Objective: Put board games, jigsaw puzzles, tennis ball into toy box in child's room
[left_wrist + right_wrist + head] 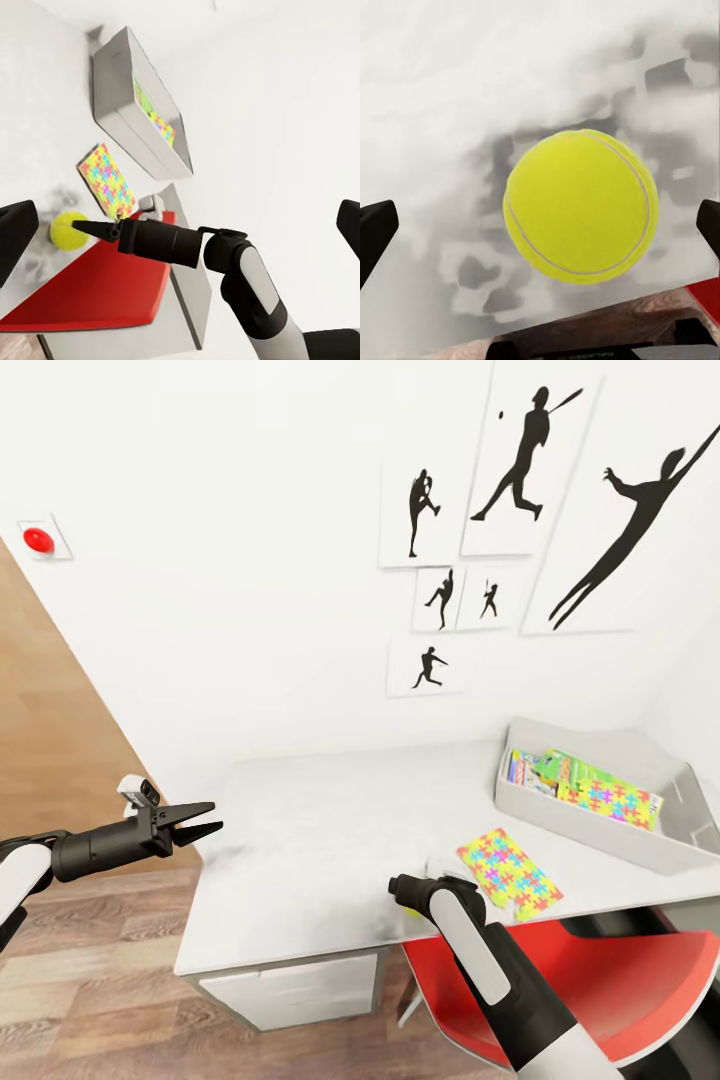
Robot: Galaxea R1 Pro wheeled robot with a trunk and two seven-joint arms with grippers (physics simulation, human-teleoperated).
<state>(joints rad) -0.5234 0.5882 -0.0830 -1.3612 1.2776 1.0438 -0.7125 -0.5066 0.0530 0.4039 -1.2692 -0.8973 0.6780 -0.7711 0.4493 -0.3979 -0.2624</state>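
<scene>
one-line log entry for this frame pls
phase: reaching for tennis ball | right end effector: open, at ball | left end effector: open, idle | jigsaw puzzle: on table | toy box: partly filled

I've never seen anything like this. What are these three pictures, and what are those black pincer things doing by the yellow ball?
It is a simulated two-armed robot. The big picture looks down from its head; the other two come from cameras on its wrists. The left gripper hangs open beside the table, holding nothing. The right gripper points at the tennis ball on the tabletop, fingers spread wide, not yet gripping it. One jigsaw puzzle lies on the table; the toy box already holds colourful toys. A red chair stands below.
</scene>
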